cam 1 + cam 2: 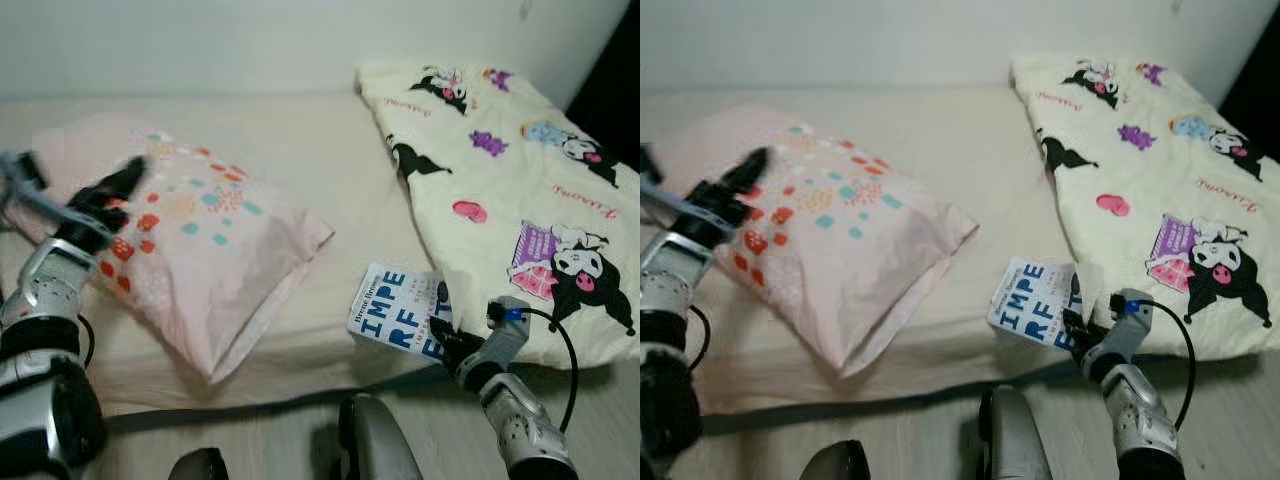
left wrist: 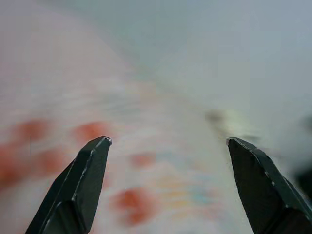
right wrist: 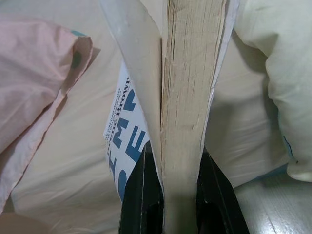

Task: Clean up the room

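the right claw [image 3: 178,165] clamps the paperback book [image 1: 395,310] by its page edge at the bed's [image 1: 330,170] near edge; the left claw [image 2: 168,141] hovers open over the pink pillow [image 1: 200,240].

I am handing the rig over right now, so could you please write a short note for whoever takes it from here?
Right gripper: shut on the book, holding its page edge at the bed's front edge, beside the cartoon-print duvet.
Left gripper: open, fingers spread, over the pink pillow, not gripping it.
Done: book gripped.
Left: lift the book off the bed and put it away; pillow lies askew and the duvet is bunched at the right, so both probably need straightening.
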Motion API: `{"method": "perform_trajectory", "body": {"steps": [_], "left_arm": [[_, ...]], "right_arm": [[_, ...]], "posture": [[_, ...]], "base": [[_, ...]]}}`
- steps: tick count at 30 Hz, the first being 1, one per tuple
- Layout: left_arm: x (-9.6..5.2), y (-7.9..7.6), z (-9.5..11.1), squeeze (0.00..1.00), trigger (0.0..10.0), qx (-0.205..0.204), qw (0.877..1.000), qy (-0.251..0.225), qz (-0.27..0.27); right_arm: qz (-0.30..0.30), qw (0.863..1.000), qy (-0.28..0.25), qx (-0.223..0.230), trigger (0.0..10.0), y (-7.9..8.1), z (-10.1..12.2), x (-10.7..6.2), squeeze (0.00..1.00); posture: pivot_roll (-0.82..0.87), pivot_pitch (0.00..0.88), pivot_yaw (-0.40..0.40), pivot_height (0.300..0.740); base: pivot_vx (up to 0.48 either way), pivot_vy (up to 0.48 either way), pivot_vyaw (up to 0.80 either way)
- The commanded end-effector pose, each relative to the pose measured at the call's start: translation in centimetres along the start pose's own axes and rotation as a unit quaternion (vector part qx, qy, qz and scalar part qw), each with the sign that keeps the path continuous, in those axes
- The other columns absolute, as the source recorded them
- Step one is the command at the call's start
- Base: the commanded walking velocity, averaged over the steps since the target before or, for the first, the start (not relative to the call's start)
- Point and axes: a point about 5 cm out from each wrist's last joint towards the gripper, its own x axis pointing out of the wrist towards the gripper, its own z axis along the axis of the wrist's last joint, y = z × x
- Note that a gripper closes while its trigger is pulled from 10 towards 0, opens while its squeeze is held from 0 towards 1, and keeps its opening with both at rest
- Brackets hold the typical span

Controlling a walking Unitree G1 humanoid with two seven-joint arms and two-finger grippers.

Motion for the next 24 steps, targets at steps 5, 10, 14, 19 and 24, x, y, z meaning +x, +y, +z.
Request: {"method": "perform_trajectory", "body": {"steps": [5,10,14,19,24], "left_arm": [[-2.3,2.7,-4.1,0.0,10.0,0.018,0.99,0.083,0.114],[-3.1,2.6,-6.7,0.0,10.0,-0.027,0.984,0.122,0.126],[-3.0,0.7,-9.2,0.0,10.0,-0.104,0.981,0.139,0.083],[-2.7,-1.2,-10.7,0.0,10.0,-0.127,0.979,0.15,0.055],[-2.6,-0.5,-10.0,0.0,10.0,-0.131,0.979,0.14,0.072]], "right_arm": [[0.002,0.999,0.031,0.015,10.0,0.6,-1.8,-0.4,0.0],[0.0,0.999,0.036,0.015,10.0,0.5,-2.1,-0.8,0.0],[-0.002,0.999,0.037,0.015,10.0,0.4,-2.3,-1.2,0.0],[-0.006,0.999,0.041,0.014,10.0,0.3,-2.6,-2.3,0.0],[-0.011,0.999,0.049,0.013,10.0,0.1,-2.8,-3.2,0.0]], "posture": [[-0.04,0.224,-0.025,0.585],[-0.04,0.242,-0.023,0.585],[-0.05,0.265,-0.014,0.585],[-0.07,0.315,-0.008,0.585],[-0.08,0.347,-0.013,0.585]], "base": [[0.0,0.0,0.0],[0.0,0.0,0.0],[0.0,0.0,0.0],[0.0,0.0,0.0],[0.0,0.0,0.0]]}}
